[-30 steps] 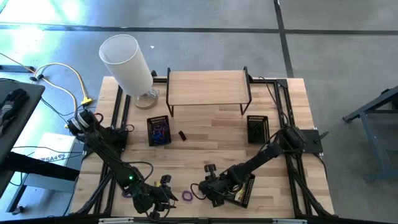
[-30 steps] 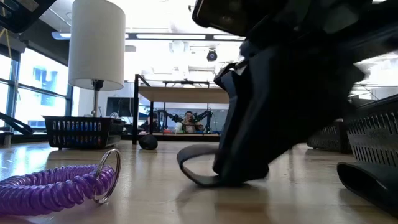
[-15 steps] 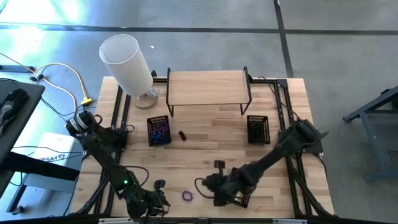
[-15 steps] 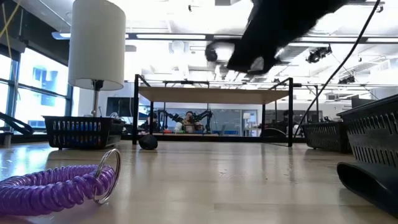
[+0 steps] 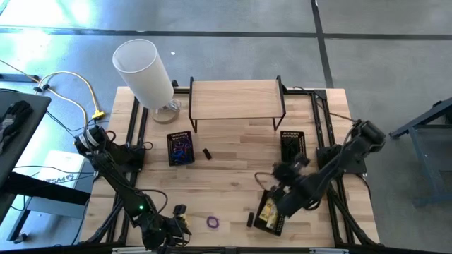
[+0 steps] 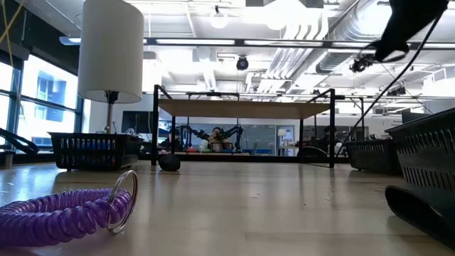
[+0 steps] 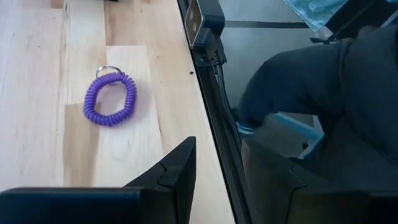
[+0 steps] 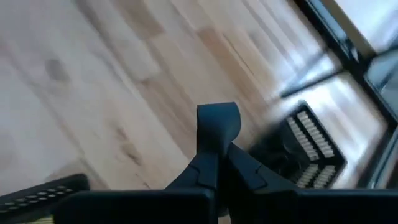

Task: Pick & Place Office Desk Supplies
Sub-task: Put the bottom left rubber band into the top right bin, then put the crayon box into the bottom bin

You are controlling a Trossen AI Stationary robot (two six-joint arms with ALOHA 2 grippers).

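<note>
A purple coil band [image 5: 212, 222] lies flat on the table near its near edge, also in the low view [image 6: 67, 213] and the left wrist view [image 7: 111, 98]. My left gripper [image 5: 174, 224] is open beside it, toward the table's left [image 7: 217, 180]. My right gripper [image 5: 291, 166] is raised above the table, near the right mesh tray [image 5: 292, 146], and is shut on a small dark band [image 8: 217, 119]. A mesh tray with yellow pieces [image 5: 271, 212] sits at the near right. A small black block [image 5: 207, 153] lies by the left tray [image 5: 181, 148], which holds purple and blue loops. My right gripper pinches the dark band between its two fingers. The band's free end [image 8: 217, 115] sticks out past the fingertips. The band is lifted clear of the table. Its other end is hidden between the fingers.
A wooden riser shelf [image 5: 236, 99] stands at the far edge, with a tall white cylinder [image 5: 145, 67] at the far left. A dark oblong piece [image 5: 250, 219] lies beside the near right tray. Bare wood spans the table's middle. A dark shape [image 7: 323, 81] shows beyond the near edge.
My right gripper has risen from the table beside the purple coil and swung toward the table's right and far side, carrying the dark band clear of the wood. My left gripper has drawn back slightly toward the near left. The purple coil has stayed put.
</note>
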